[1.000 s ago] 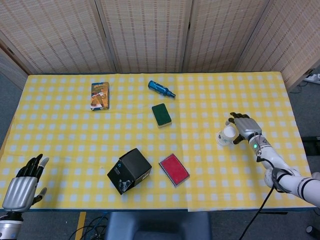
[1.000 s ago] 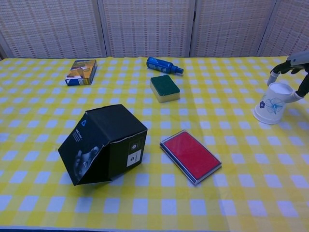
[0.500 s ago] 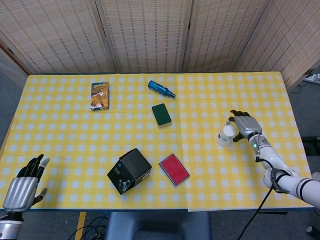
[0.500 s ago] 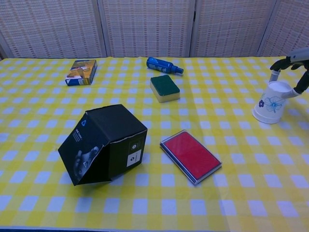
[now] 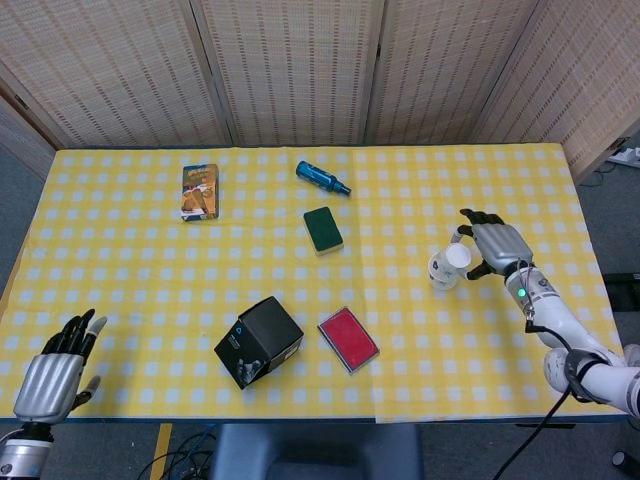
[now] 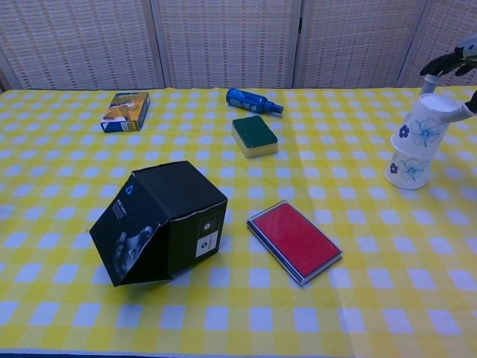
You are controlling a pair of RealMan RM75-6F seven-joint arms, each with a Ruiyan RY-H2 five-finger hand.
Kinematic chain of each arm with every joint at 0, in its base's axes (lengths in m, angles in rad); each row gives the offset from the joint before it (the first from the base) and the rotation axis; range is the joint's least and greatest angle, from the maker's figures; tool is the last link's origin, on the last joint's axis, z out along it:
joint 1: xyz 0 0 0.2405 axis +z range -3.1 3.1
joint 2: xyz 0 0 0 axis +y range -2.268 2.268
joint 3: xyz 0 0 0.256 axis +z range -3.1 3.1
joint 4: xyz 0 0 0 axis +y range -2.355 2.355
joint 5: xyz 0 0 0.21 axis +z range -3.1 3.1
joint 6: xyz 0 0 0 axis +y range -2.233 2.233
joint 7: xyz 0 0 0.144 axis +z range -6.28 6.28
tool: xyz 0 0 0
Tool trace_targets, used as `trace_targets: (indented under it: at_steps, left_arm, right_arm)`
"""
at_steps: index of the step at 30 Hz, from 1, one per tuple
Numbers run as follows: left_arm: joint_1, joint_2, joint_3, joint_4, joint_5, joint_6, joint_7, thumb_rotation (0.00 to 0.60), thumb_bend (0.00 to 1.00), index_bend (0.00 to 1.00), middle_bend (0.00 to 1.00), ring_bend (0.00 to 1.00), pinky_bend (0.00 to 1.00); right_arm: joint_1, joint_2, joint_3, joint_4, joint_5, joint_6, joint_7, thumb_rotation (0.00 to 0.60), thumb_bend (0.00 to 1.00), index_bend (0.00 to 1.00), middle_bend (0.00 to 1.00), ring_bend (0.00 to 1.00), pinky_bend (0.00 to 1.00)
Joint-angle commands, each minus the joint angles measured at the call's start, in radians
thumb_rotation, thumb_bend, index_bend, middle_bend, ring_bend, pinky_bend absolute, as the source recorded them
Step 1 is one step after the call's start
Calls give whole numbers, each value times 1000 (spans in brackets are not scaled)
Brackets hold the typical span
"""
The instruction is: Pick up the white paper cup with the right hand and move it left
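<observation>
A white paper cup [image 5: 458, 256] with a blue flower print [image 6: 428, 127] is lifted and tilted, gripped at its top by my right hand [image 5: 497, 248], whose fingers [image 6: 455, 60] show at the chest view's right edge. Just below it a second, identical cup [image 6: 407, 168] stands upside down on the yellow checked table [image 5: 150, 260], and the lifted cup's rim still overlaps it. My left hand [image 5: 55, 370] hangs off the table's front-left corner, fingers apart, holding nothing.
Left of the cups lie a red flat case [image 5: 348, 339], a tilted black box [image 5: 258, 341], a green sponge [image 5: 323, 229], a blue bottle [image 5: 322, 178] and a small printed box [image 5: 200, 190]. The table's right edge runs close behind my right hand.
My right hand has risen with the upper cup, pulling it up off a second cup that stays on the table. The left hand has sunk slightly.
</observation>
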Motion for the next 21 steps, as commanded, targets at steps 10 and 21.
trace_targets:
  at_steps: [10, 21]
  left_arm:
    - [5, 5, 1, -11, 8, 14, -4, 600, 317, 23, 0, 0, 228]
    - [23, 42, 17, -31, 57, 54, -57, 600, 317, 23, 0, 0, 228]
  right_arm:
    - [22, 100, 52, -190, 8, 80, -69, 600, 289, 376, 22, 0, 0]
    - [136, -174, -24, 37, 194, 44, -229, 600, 295, 376, 22, 0, 0]
